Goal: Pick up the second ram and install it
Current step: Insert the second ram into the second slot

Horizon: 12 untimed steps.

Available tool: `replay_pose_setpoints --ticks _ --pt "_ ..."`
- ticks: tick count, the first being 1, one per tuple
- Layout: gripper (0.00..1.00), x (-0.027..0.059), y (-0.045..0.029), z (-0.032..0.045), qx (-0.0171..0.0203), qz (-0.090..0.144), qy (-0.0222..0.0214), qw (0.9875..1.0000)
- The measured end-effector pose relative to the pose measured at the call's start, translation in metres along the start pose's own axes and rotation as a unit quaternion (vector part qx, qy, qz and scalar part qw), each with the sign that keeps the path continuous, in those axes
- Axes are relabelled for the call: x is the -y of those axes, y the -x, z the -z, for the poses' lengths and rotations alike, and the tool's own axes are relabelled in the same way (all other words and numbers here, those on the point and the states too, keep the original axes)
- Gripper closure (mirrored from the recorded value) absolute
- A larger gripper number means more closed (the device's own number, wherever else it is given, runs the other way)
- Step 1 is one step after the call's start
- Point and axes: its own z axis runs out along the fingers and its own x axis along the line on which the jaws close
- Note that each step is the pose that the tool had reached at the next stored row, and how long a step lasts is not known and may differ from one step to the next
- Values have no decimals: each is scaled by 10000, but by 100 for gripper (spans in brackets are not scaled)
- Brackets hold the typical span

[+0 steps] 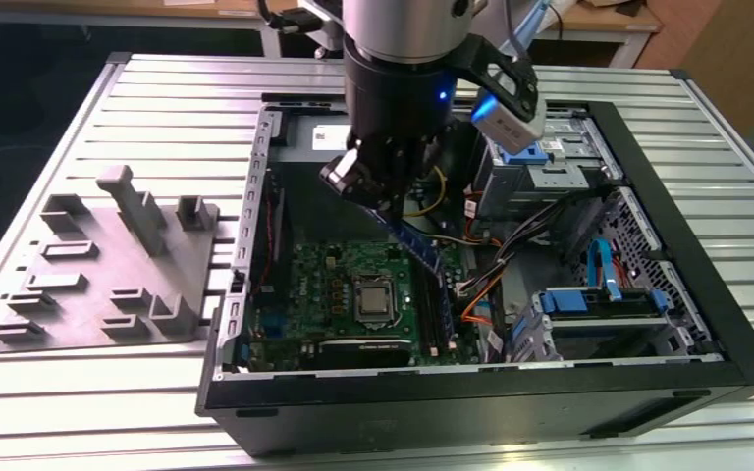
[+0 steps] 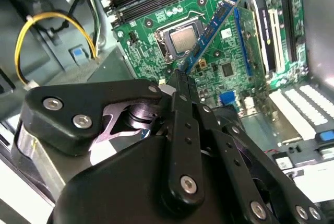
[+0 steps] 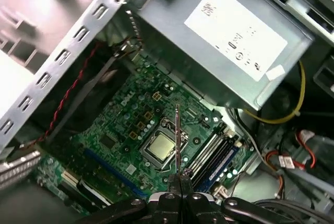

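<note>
My gripper [image 1: 380, 199] hangs inside the open black computer case [image 1: 691, 294], shut on one end of the second ram [image 1: 419, 247]. The dark blue stick slopes down from the fingers and floats above the green motherboard [image 1: 311, 285], just to the exterior view's right of the silver CPU [image 1: 374, 301]. The second wrist view has the gripper [image 2: 180, 78] clamping the second ram [image 2: 211, 31], which crosses over the board beside the CPU [image 2: 183, 38]. Edge-on in the first wrist view, the second ram [image 3: 177, 135] rises from the gripper [image 3: 180, 176] between the CPU [image 3: 160, 147] and the memory slots [image 3: 215, 155].
A grey fixture tray [image 1: 102, 285] with upright pegs lies on the slatted table at the exterior view's left. Inside the case sit the grey power supply [image 3: 224, 41], yellow and orange cables [image 1: 475, 289], and blue-railed drive bays [image 1: 600, 304]. The case walls close in on all sides but the open top.
</note>
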Motion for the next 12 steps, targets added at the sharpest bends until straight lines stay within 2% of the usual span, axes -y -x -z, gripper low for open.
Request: replay_pose_setpoints --ticks 3,6,9,12 --pt "89 0 0 -5 2 -278 -10 9996" --pt "89 0 0 -10 4 -547 -19 9985" --pt "89 0 0 -15 7 -821 -29 9966" --pt "89 0 -1 -20 9 -1090 -38 9940"
